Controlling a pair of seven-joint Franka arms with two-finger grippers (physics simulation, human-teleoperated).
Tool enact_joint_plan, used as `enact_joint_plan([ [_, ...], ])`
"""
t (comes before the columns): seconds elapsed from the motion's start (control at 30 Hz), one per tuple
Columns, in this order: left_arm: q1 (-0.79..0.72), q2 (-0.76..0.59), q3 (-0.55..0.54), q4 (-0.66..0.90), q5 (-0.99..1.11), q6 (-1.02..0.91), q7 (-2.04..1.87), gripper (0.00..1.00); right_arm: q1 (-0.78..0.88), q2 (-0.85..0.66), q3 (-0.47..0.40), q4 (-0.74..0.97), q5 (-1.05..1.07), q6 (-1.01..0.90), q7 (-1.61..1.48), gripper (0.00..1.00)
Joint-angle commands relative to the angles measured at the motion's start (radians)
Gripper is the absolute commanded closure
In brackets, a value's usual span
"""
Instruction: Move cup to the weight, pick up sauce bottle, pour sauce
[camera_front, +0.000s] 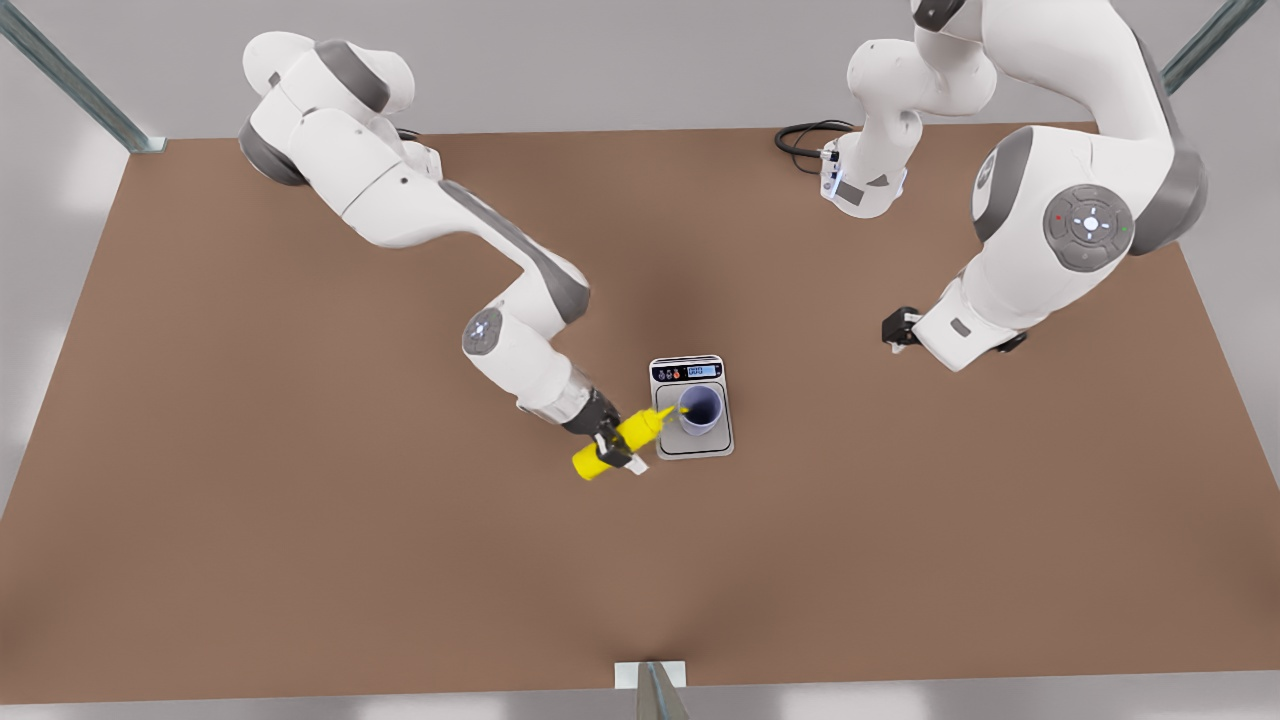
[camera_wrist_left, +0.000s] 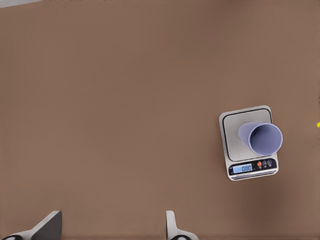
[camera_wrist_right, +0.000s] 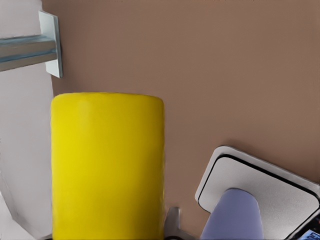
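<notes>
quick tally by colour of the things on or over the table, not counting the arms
yellow: 1, the sauce bottle, tilted in the right gripper, nozzle at the cup's rim
lavender-blue: 1, the cup, upright on the scale
silver-grey: 1, the weight
black: 1, a coiled cable at the table's far edge
total: 4
The left gripper waits open.

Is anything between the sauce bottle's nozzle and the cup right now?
Nothing visible. The right gripper holds the sauce bottle tilted, its nozzle at the rim of the cup on the weight. The left gripper waits apart.
</notes>
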Motion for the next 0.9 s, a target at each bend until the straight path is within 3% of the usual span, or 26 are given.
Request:
enact_joint_plan([
  [0.0, 0.0, 0.001, 0.0, 0.0, 0.0, 0.0, 0.0, 0.0, -0.005, 0.0, 0.003, 0.0, 0.022, 0.016, 0.002, 0.79],
  [0.1, -0.001, 0.0, 0.0, 0.0, 0.0, 0.0, 0.0, 0.0, -0.063, 0.006, 0.047, 0.001, 0.202, -0.043, -0.083, 0.79],
  [0.2, -0.007, 0.0, 0.002, 0.0, 0.002, -0.002, 0.0, 0.0, -0.145, 0.0, 0.066, 0.003, 0.692, -0.23, -0.576, 0.79],
  [0.23, -0.007, 0.0, 0.002, 0.0, 0.002, -0.002, 0.0, 0.0, -0.152, 0.002, 0.063, 0.003, 0.746, -0.259, -0.599, 0.79],
  [0.33, -0.007, 0.0, 0.002, 0.0, 0.002, -0.002, 0.0, 0.0, -0.201, 0.011, 0.064, 0.003, 0.751, -0.325, -0.599, 0.79],
  [0.53, -0.007, 0.0, 0.002, 0.0, 0.002, -0.002, 0.0, 0.0, -0.304, 0.035, 0.055, -0.013, 0.953, -0.504, -0.7, 0.79],
  [0.67, -0.007, 0.0, 0.002, 0.0, 0.002, -0.002, 0.0, 0.0, -0.363, 0.043, -0.022, -0.034, 1.01, -0.705, -0.703, 0.79],
  [0.87, -0.007, 0.0, 0.0, 0.0, 0.002, -0.002, 0.0, 0.0, -0.455, 0.08, -0.026, -0.079, 1.043, -0.831, -0.722, 0.79],
])
